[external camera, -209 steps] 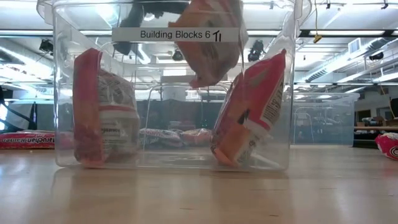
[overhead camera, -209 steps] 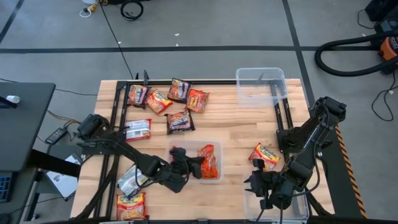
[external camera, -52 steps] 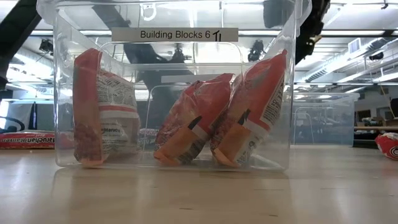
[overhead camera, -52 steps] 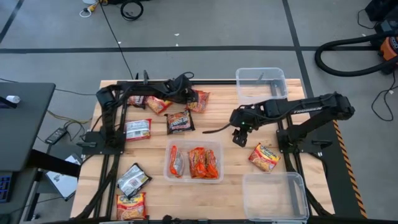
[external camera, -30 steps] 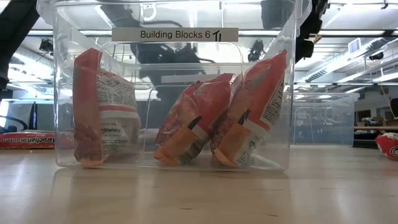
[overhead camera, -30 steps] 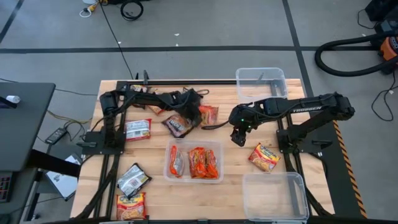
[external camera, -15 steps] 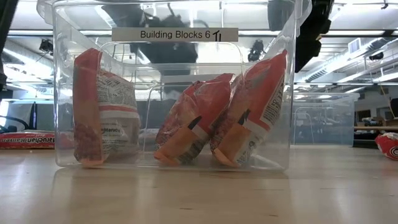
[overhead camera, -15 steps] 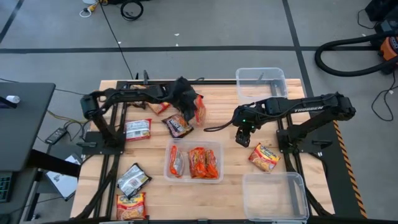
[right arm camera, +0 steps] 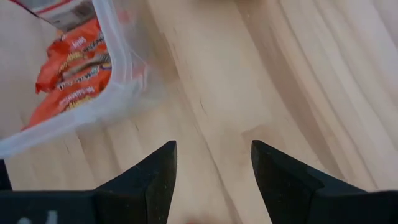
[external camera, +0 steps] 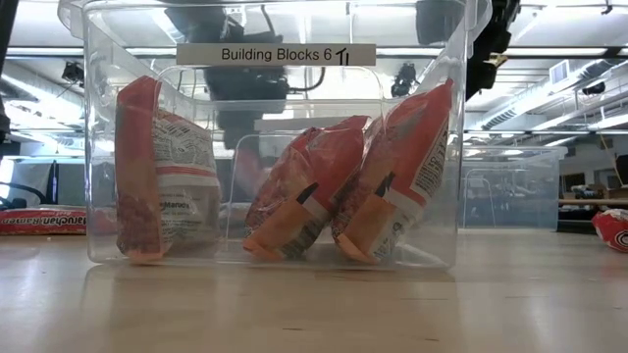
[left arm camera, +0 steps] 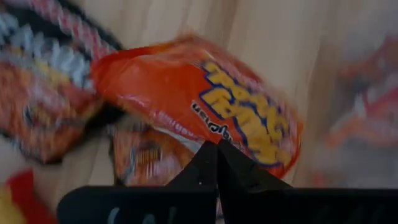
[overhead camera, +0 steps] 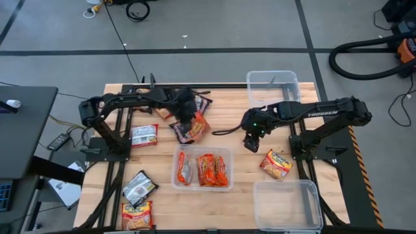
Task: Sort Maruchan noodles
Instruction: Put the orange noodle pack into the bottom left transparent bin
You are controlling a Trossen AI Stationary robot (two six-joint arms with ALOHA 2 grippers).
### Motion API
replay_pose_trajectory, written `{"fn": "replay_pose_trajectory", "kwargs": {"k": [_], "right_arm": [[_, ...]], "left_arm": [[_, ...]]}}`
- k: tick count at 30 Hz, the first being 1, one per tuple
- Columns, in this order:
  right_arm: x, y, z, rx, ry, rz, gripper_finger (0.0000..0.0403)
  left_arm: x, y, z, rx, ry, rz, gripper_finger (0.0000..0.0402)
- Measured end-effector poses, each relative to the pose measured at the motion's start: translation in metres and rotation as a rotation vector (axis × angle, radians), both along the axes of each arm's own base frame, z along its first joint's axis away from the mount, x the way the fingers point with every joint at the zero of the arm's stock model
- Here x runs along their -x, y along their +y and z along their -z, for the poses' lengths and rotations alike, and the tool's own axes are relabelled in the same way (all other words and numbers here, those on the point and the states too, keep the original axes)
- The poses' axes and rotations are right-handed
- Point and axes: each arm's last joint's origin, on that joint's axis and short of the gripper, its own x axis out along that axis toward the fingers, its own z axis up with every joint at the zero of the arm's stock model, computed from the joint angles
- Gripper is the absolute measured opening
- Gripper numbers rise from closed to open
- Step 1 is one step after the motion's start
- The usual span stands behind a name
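My left gripper [overhead camera: 190,117] is shut on an orange Maruchan packet [overhead camera: 199,127] over the far middle of the table, just above a dark brown packet [overhead camera: 184,132]. In the left wrist view the orange packet [left arm camera: 205,106] fills the middle of the picture. My right gripper [overhead camera: 250,144] hangs open over bare wood right of the middle, and its fingers [right arm camera: 214,146] hold nothing. A clear middle bin [overhead camera: 226,151] holds three packets standing on edge [external camera: 304,196]. Other packets lie flat: silver-white [overhead camera: 144,134], [overhead camera: 140,188], yellow-red [overhead camera: 136,213], orange-yellow [overhead camera: 276,162]. My left gripper pinches the orange packet by one edge [left arm camera: 219,138] between its two shut fingers, coming from above. The packet spreads out beyond the fingertips, over the brown packet [left arm camera: 37,106]. Whether it still touches that packet I cannot tell.
An empty clear bin [overhead camera: 273,88] stands at the far right and another [overhead camera: 287,205] at the near right. More packets [overhead camera: 162,109] lie near the far edge under the left arm. Black frame rails run along both table sides. Bare wood shows between the middle bin and the right gripper.
My left gripper has left another packet in the middle bin, moved toward the far edge, then shut on the orange packet and brought it over the brown packet. The packet has turned in the hold. The right gripper has moved from the near right bin toward the far side, open.
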Motion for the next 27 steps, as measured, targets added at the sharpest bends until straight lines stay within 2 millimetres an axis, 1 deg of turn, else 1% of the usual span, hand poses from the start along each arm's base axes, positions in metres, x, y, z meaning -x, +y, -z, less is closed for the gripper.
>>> {"fn": "replay_pose_trajectory", "kwargs": {"k": [2,5,8,12,17,20,24,27], "right_arm": [[-0.002,-0.001,-0.001,0.018,-0.018,-0.005,0.0212],[-0.003,-0.003,-0.001,0.049,-0.032,-0.038,0.0212],[-0.003,-0.005,-0.002,0.079,-0.038,-0.088,0.0218],[-0.003,-0.010,-0.002,0.081,-0.040,-0.126,0.0234],[-0.002,-0.022,-0.002,0.063,-0.046,-0.150,0.0264],[-0.002,-0.029,-0.002,0.090,-0.047,-0.174,0.0277],[0.000,-0.037,-0.002,0.073,-0.060,-0.220,0.0281],[0.000,-0.041,-0.002,0.066,-0.070,-0.255,0.0281]], "left_arm": [[0.006,-0.001,0.001,0.010,0.050,0.036,0.0001],[0.018,-0.007,0.005,0.053,0.178,0.089,0.0001],[0.026,-0.011,0.006,0.094,0.253,0.088,0.0011],[0.030,-0.003,0.007,0.171,0.278,-0.122,0.0049],[0.033,0.006,0.006,0.267,0.287,-0.359,0.0110],[0.033,0.013,0.006,0.333,0.241,-0.434,0.0152],[0.023,0.024,0.002,0.401,0.098,-0.518,0.0201],[0.020,0.026,0.005,0.428,0.095,-0.581,0.0224]]}}
